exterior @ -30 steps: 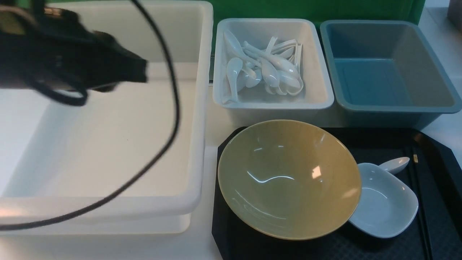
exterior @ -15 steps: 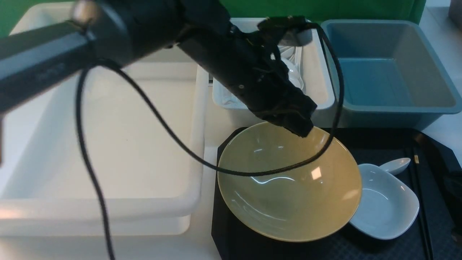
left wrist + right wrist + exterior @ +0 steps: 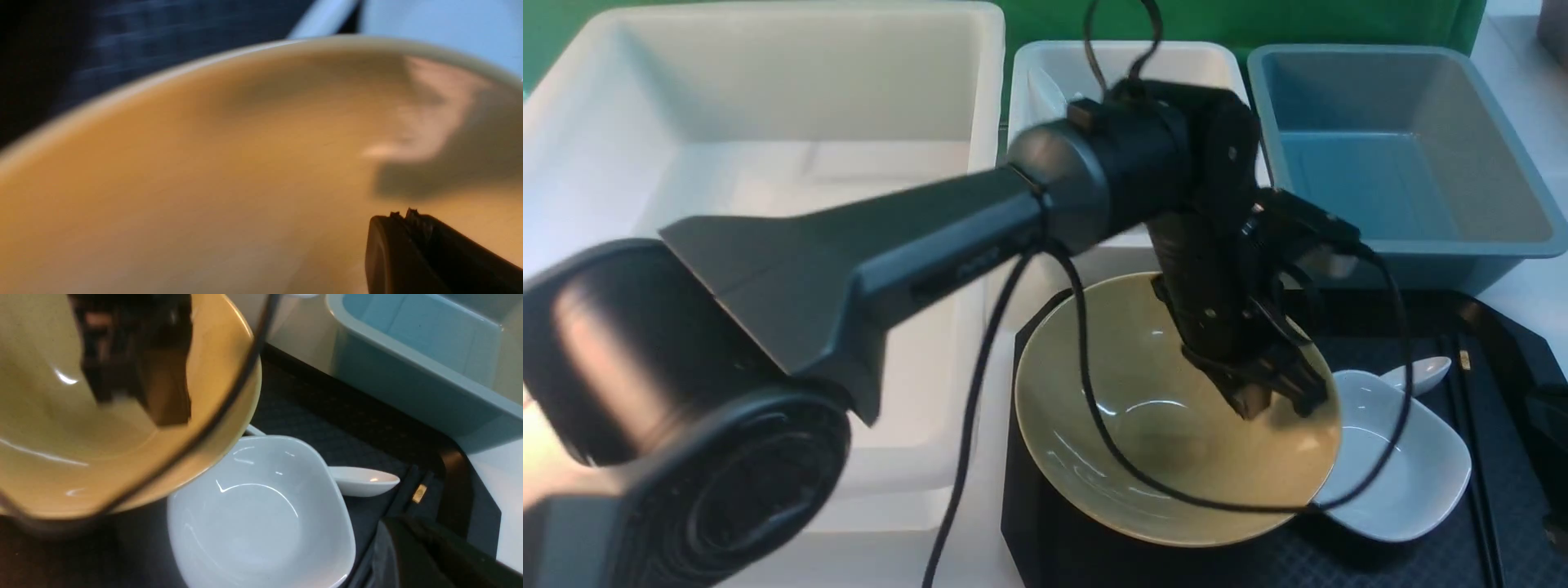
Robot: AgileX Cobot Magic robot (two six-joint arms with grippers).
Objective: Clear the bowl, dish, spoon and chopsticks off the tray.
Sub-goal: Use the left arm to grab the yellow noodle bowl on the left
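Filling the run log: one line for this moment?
left claw: shut, inside bowl | bowl, dish, spoon, chopsticks: on tray

I see the yellow bowl (image 3: 1176, 441) upright on the black tray (image 3: 1045, 539), its rim overhanging the white dish (image 3: 1429, 482); spoon (image 3: 1421, 371) and chopsticks (image 3: 1463, 359) lie just beside the dish.

Glossy glazed bowl (image 3: 1143, 425) and dish (image 3: 1409, 474); diamond-textured black plastic tray (image 3: 1515, 498).

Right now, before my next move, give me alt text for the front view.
The left arm reaches across the frame, its shut left gripper low inside the mustard-yellow bowl near its right rim. The bowl sits on the black tray, its rim overhanging a white dish; a white soup spoon lies behind it, black chopsticks at the tray's right.
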